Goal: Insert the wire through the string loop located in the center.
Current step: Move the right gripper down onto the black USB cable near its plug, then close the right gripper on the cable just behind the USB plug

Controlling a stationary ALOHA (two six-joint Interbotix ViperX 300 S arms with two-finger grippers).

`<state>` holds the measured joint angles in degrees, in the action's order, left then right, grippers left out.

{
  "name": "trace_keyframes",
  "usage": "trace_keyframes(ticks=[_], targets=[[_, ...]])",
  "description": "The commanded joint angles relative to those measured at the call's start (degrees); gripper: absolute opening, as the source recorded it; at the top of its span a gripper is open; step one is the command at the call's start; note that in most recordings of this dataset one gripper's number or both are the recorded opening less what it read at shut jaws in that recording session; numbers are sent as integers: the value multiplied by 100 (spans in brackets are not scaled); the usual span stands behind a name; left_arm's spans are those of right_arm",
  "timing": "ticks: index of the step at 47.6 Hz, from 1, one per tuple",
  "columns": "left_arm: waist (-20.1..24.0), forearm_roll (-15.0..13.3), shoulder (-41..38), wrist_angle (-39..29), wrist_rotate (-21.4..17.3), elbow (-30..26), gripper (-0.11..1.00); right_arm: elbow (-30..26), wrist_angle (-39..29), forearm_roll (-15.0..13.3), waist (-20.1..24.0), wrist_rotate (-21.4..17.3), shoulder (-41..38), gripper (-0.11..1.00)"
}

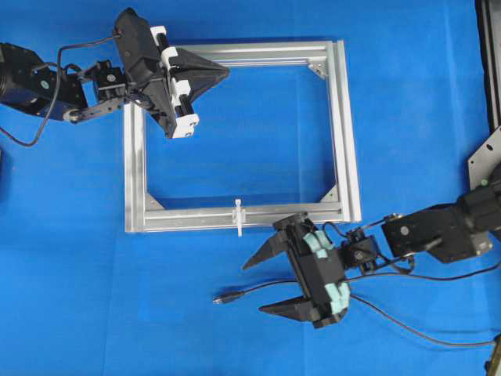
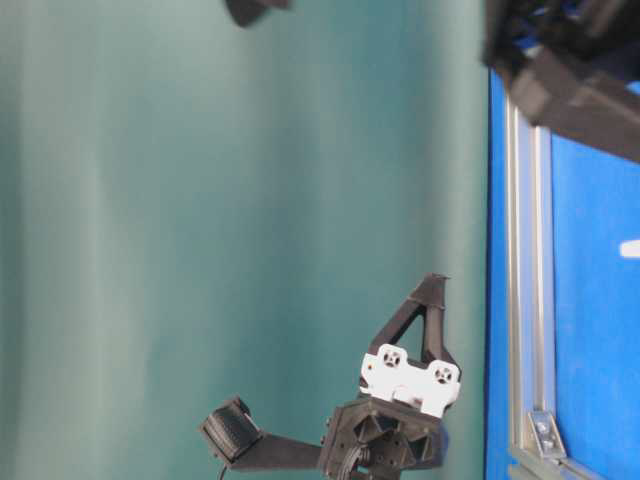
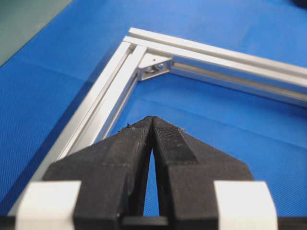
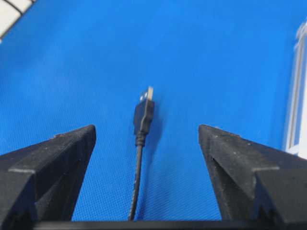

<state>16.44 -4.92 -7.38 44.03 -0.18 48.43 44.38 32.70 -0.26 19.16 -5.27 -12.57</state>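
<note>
The aluminium frame lies flat on the blue mat and encloses only bare mat. The string loop stands on the frame's near bar. The wire lies on the mat outside the frame, its plug tip between the spread jaws of the right gripper, untouched. The left gripper hovers over the frame's far bar with jaws pressed together, empty. The wire's far end is cut off at the picture edge. The table-level view shows a green backdrop.
</note>
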Motion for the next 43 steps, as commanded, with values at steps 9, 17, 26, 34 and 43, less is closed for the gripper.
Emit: trace_keyframes(ticks=[9, 17, 26, 34, 43], targets=[[9, 9, 185, 18, 0, -26, 0, -158, 0, 360, 70, -9, -299, 77], [18, 18, 193, 18, 0, -18, 0, -202, 0, 413, 70, -9, -448, 76], [9, 18, 211, 18, 9, -18, 0, -202, 18, 422, 70, -9, -475, 76], [-9, 18, 229, 18, 0, -9, 0, -202, 26, 413, 70, -9, -466, 70], [-9, 18, 246, 18, 9, 0, 0, -193, 0, 422, 70, 0, -466, 24]])
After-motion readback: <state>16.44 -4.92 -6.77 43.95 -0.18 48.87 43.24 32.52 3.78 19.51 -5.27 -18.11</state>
